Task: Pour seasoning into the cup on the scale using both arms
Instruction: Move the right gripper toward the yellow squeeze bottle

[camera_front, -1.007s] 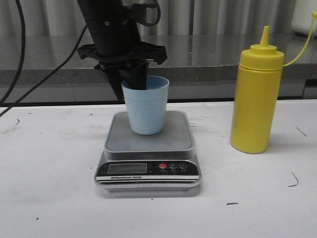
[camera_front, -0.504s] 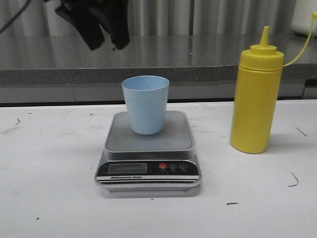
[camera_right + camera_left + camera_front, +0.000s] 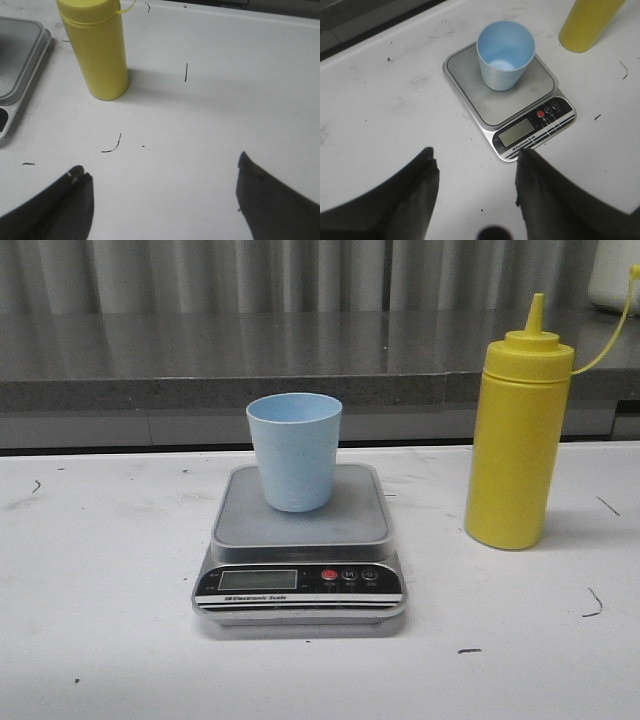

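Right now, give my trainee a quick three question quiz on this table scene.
1. True or false: the cup stands upright on the scale.
2. In the front view, the bottle stands on which side of the scale: A left, B right, C behind?
3. Fill in: the right gripper is ____, holding nothing.

Key: 1 true. 2 B. 3 open; the left gripper is only part open.
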You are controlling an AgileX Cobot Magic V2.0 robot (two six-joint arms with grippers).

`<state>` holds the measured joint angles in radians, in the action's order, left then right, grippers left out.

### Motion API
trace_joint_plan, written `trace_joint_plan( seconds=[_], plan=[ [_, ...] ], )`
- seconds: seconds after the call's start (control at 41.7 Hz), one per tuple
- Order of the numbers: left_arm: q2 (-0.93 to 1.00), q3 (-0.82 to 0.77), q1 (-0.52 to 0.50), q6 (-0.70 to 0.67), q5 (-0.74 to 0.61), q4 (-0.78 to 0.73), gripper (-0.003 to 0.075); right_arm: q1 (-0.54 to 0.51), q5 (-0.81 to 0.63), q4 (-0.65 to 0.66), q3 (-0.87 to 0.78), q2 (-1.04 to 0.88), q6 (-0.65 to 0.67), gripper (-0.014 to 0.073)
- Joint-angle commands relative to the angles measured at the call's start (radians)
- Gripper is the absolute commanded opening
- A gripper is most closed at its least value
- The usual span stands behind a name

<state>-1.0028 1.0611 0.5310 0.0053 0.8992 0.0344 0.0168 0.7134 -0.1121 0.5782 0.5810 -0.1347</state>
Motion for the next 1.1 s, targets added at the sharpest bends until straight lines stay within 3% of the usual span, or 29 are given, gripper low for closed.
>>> trace_joint_plan(
  seconds=[0.0,0.336,0.743,1.079],
  plan=[
    [0.111,-0.037,0.006,-0.043,-0.072,-0.014,0.0357,-0.005,-0.063,0.001,0.032,0.006,-0.010,0.0602],
    [0.349,-0.218,0.006,-0.116,-0.068,-0.040,0.0357,-0.005,-0.063,0.001,0.032,0.006,-0.010,0.0602],
    [0.370,-0.234,0.006,-0.116,-0.063,-0.040,0.0357,-0.002,-0.087,-0.005,0.032,0.006,-0.010,0.0602],
    [0.370,-0.234,0.006,-0.116,-0.063,-0.040,0.0356,0.171,-0.088,-0.007,0.032,0.006,-0.096,0.0659]
  ],
)
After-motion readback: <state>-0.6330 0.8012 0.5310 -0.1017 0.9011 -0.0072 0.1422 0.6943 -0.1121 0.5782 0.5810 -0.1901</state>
